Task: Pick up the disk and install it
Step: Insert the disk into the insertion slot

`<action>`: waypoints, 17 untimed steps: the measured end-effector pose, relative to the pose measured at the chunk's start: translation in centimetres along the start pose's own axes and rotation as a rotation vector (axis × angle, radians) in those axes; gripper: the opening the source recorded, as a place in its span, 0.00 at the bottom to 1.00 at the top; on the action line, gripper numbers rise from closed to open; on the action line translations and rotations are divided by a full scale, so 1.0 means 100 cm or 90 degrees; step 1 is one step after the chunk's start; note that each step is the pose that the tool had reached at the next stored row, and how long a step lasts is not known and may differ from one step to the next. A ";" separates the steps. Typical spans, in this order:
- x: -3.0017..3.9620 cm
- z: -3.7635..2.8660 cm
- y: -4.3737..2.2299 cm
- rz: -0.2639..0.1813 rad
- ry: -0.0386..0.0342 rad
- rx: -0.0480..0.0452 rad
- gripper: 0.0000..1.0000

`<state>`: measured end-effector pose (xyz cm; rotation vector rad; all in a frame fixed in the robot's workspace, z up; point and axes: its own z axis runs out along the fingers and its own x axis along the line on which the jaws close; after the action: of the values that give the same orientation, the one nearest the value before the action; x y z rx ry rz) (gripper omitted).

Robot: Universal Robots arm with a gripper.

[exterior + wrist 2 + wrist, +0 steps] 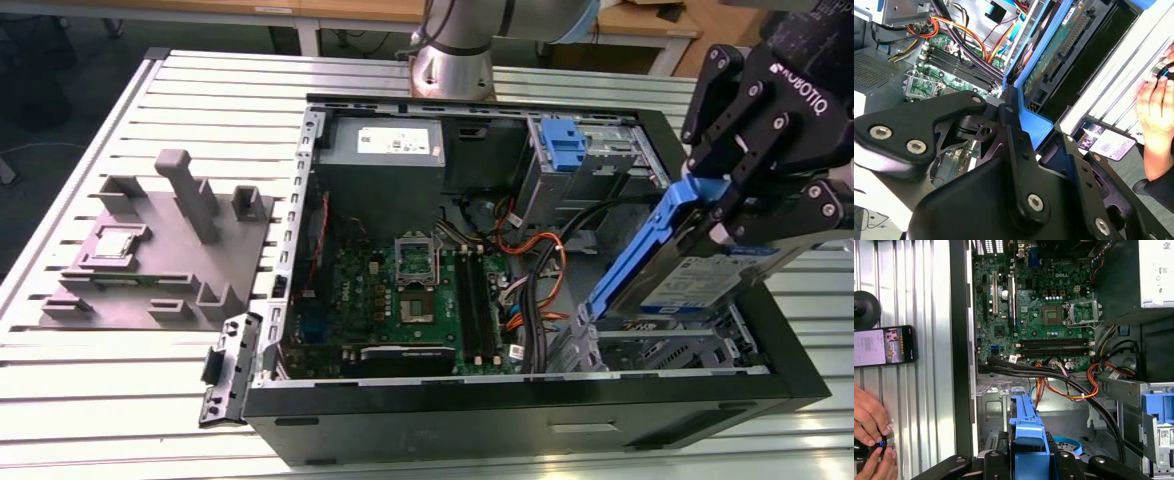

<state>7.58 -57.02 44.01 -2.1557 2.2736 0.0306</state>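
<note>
In the exterior view the disk (697, 282), a silver-grey drive with a white-and-blue label in a blue bracket (643, 250), hangs steeply tilted over the drive bay (667, 350) at the front corner of the open computer case, on the exterior view's right. My black gripper (725, 212) is shut on its upper end. The second wrist view shows the disk's green circuit-board underside (1064, 45) and the bracket's end (1030, 122) clamped between the fingers (1016, 145). In the first wrist view the blue bracket (1028, 432) sticks out from my gripper (1027, 462) above the case floor.
The open case (534, 405) holds a green motherboard (400, 290), a grey power-supply box (387, 145), an upright blue carrier (566, 145) and orange and black cables (1074, 390). A grey fixture (160, 250) lies at the exterior view's left. A phone (884, 345) and a person's hands (869, 425) are beside the case.
</note>
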 end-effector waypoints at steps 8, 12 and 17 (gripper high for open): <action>0.0003 0.0055 -0.0001 0.000 0.0000 0.0000 0.36; 0.0003 0.0083 -0.0001 0.000 0.0000 0.0000 0.36; 0.0004 0.0124 -0.0001 0.000 0.0000 0.0000 0.36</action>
<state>7.58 -57.04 42.77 -2.1557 2.2737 0.0306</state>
